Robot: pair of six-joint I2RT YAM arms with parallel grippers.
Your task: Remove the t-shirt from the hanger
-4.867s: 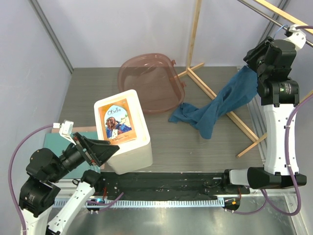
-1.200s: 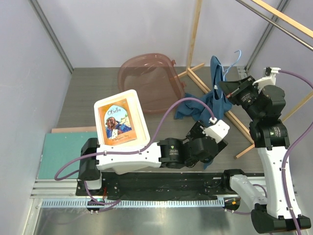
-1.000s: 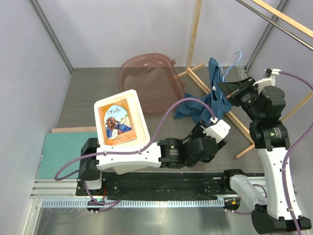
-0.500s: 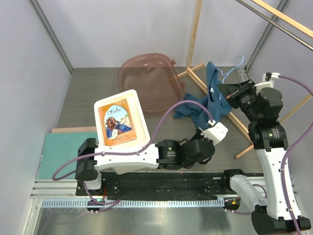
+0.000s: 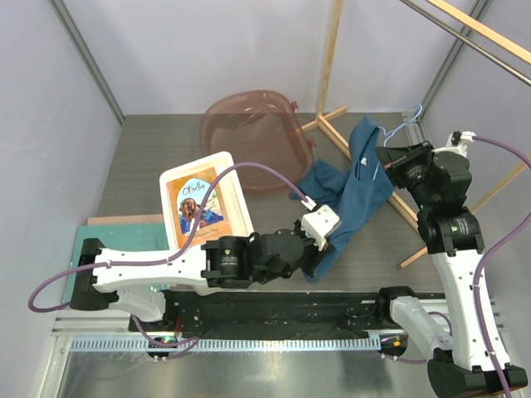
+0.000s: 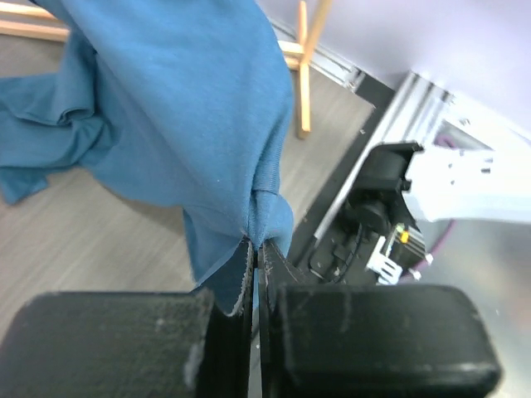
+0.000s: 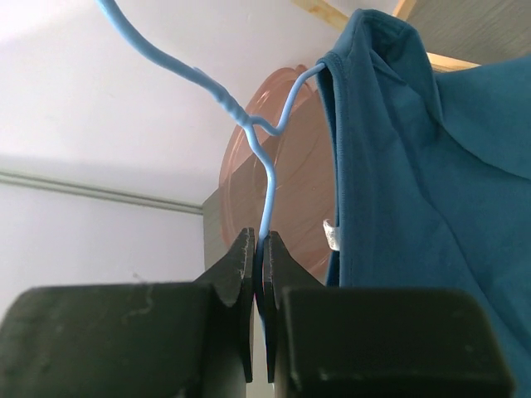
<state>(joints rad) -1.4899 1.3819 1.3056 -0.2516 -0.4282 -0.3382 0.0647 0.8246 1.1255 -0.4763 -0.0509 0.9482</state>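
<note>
T-shirt: the blue t-shirt [image 5: 358, 192] is on the right side of the table, its collar end draped over the hanger and the cloth stretched down and leftward toward the near edge; a bunched fold spreads toward the basin.
Hanger: the thin light-blue wire hanger [image 7: 268, 174] is up in the air at the right, hook uppermost, one wire arm running into the shirt's neck opening.
Right gripper: the right gripper [image 7: 260, 249] has its fingers pressed together on the hanger's wire just below the twisted neck.
Left gripper: the left gripper [image 6: 255, 249] is pinched tight on a gathered fold at the shirt's lower edge, and the cloth rises from it in a taut sheet.
Wooden rack: pale poles [image 5: 332, 58] stand behind the shirt, with floor pieces running under it.
Basin: a pink see-through basin [image 5: 257, 137] sits at the back, just beside the shirt's loose fold.
White box: a white box [image 5: 207, 224] with a picture label stands left of the shirt, apart from it.
Green mat: a green mat [image 5: 83, 240] lies at the table's near left, well apart.
</note>
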